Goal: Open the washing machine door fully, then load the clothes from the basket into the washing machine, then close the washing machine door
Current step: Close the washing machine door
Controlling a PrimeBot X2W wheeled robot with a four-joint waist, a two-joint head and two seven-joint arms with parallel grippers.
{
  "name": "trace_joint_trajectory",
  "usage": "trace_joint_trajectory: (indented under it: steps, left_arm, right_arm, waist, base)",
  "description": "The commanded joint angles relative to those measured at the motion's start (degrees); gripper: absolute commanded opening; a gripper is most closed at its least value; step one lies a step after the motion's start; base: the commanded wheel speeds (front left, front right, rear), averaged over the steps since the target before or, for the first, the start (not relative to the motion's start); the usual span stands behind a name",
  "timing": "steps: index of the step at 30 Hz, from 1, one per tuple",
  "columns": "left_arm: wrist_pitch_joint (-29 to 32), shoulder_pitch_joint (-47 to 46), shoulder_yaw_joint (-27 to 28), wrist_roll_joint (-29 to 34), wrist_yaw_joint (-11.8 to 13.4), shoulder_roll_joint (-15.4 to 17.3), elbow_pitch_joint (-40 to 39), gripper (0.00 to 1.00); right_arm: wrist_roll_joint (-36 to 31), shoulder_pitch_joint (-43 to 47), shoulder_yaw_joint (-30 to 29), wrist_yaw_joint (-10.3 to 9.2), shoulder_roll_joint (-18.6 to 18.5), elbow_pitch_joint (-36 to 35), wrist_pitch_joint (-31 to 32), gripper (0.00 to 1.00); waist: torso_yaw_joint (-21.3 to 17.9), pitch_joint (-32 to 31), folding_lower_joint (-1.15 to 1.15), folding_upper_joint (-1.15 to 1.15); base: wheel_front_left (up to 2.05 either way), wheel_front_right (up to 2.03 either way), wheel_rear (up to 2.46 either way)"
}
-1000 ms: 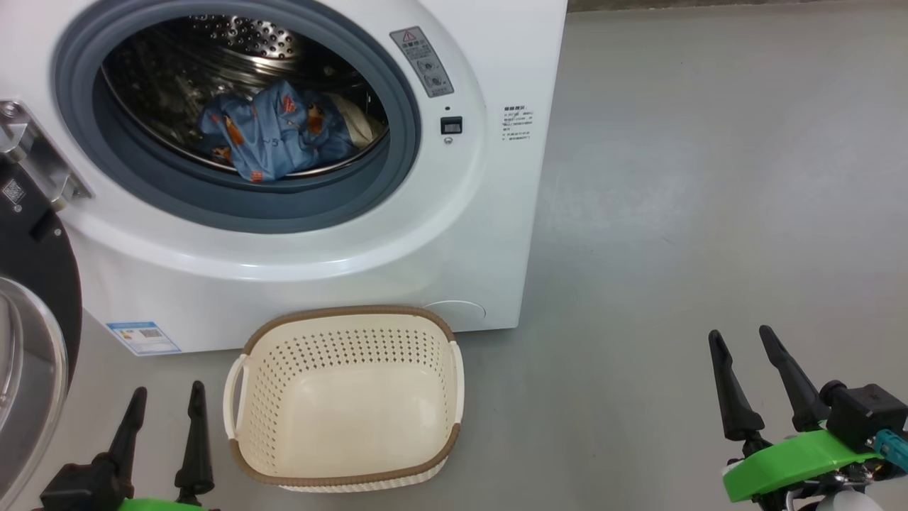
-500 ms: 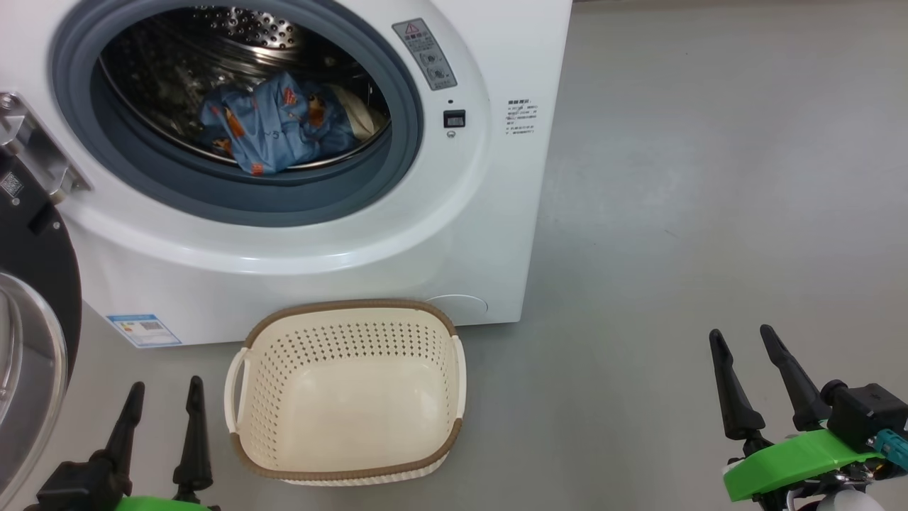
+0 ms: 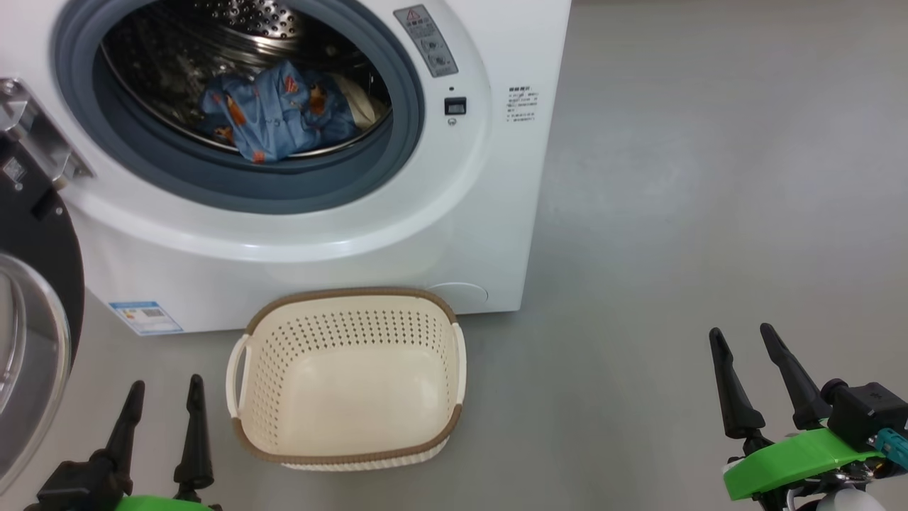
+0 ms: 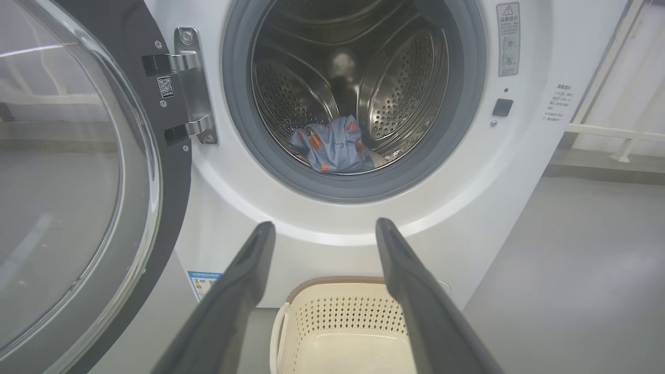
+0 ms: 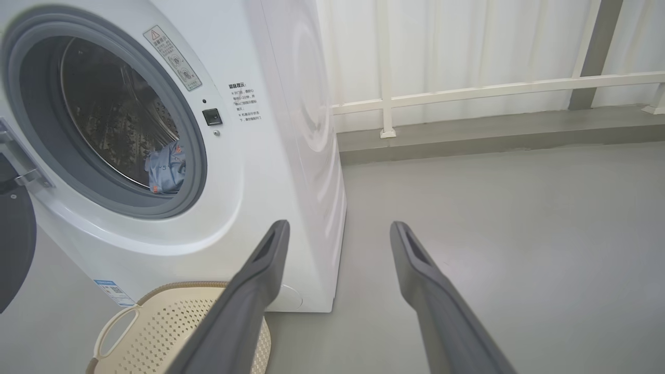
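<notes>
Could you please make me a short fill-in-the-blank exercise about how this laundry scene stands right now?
1. Inside the washing machine, the clothes lie in the steel ____.
2. The basket on the floor in front of it is ____.
3. The washing machine door, at the left of the head view, stands ____.
4. The left gripper and the right gripper are open and hold ____.

Missing words: drum; empty; open; nothing.

Bare test room with a laundry setup: lone washing machine [image 5: 249, 171] and basket [image 3: 319, 341] on a plain grey floor [image 3: 709, 177], white railing [image 5: 493, 89] and pale curtain-like wall [image 5: 467, 41] behind.
</notes>
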Motion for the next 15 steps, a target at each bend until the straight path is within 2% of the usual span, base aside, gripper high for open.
trace_joint_trajectory:
  steps: [1, 8, 15]
  left_arm:
    - [-0.36, -0.18, 1.67, 0.30, 0.03, 0.91, -1.75, 1.00]
    - [-0.36, -0.35, 1.40, 0.21, 0.03, 0.94, -2.31, 1.00]
    - [-0.36, -0.21, 1.18, 0.18, 0.03, 1.12, -2.94, 1.00]
  right_arm:
    - [0.15, -0.82, 0.95, 0.25, -1.05, -1.49, -0.46, 1.00]
    - [0.04, -1.01, 0.71, 0.25, -1.04, -1.57, -0.46, 1.00]
    - [0.02, -1.28, 0.70, 0.25, -1.12, -1.45, -0.46, 1.00]
  waist:
    - [0.00, 0.17, 0.00, 0.00]
    - [0.12, 0.65, 0.00, 0.00]
    - [0.36, 0.50, 0.00, 0.00]
  base:
    - [-1.48, 1.48, 0.00]
    - [-1.28, 1.28, 0.00]
    - [-0.43, 0.43, 0.00]
